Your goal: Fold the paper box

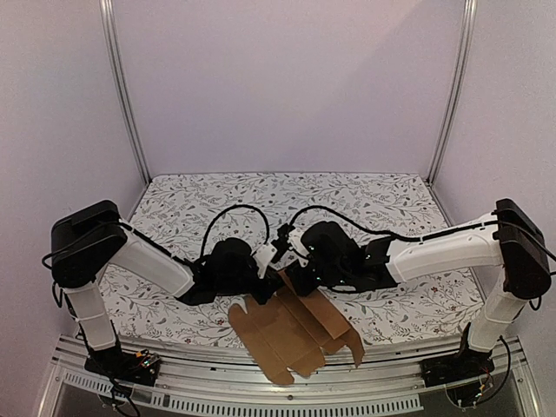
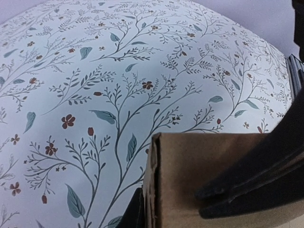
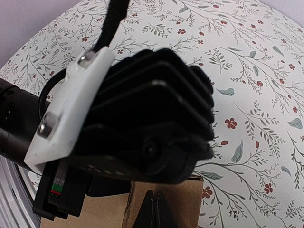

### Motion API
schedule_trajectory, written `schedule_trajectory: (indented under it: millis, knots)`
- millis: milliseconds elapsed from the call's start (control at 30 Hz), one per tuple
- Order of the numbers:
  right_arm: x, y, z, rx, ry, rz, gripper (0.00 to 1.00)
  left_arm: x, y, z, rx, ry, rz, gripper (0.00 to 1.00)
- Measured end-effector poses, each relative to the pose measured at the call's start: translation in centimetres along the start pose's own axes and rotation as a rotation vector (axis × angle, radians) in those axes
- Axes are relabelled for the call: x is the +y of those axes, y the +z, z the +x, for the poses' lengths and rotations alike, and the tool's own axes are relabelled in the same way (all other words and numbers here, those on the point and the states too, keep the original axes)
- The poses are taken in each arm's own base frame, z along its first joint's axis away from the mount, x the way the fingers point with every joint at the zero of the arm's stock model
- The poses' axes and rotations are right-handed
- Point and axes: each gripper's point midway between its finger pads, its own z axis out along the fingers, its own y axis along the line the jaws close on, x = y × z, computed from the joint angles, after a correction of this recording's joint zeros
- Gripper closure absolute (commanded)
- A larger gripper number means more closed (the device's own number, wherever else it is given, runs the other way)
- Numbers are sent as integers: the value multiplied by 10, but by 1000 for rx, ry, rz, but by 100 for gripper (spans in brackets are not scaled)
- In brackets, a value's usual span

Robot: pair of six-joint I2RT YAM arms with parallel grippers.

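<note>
The paper box lies as a partly folded brown cardboard sheet at the near edge of the desk, between the two arm bases, its near corner hanging over the metal rail. One panel stands up at the far side where the two arms meet; the rest lies flat with flaps and notches showing.

From above, both wrists crowd together over that raised panel, so neither set of fingers can be made out there. The left hand sits at the panel's left edge. In the left wrist view a dark finger lies across the face of the cardboard panel and another dark part shows at its lower left edge, so the hand appears to pinch the panel's edge, though the fingertips are cut off by the frame and the grip is not fully clear.

The right hand is just beside it. The right wrist view is mostly blocked by the left arm's black ribbed wrist housing and its white bracket. Below it, a strip of cardboard shows, with the dark right fingers pressed together against it; whether they hold anything is hidden.

The desk's floral cover fills the rest of both wrist views.
</note>
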Motion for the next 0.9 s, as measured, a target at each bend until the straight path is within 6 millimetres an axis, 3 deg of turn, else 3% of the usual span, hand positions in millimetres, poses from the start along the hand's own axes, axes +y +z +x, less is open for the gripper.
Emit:
schedule_trajectory:
  millis: [167, 367, 700, 900]
  knots:
    - [2, 0, 3, 2, 4, -4, 100, 0, -1, 4, 6, -4, 1, 87]
    - [2, 0, 2, -2, 11, -4, 100, -3, -1, 4, 4, -2, 9, 100]
    - [1, -1, 1, -4, 19, 6, 100, -3, -1, 4, 12, 17, 2, 100]
    - [-5, -14, 1, 19, 20, 22, 88, 7, -6, 2, 55, 33, -75, 100]
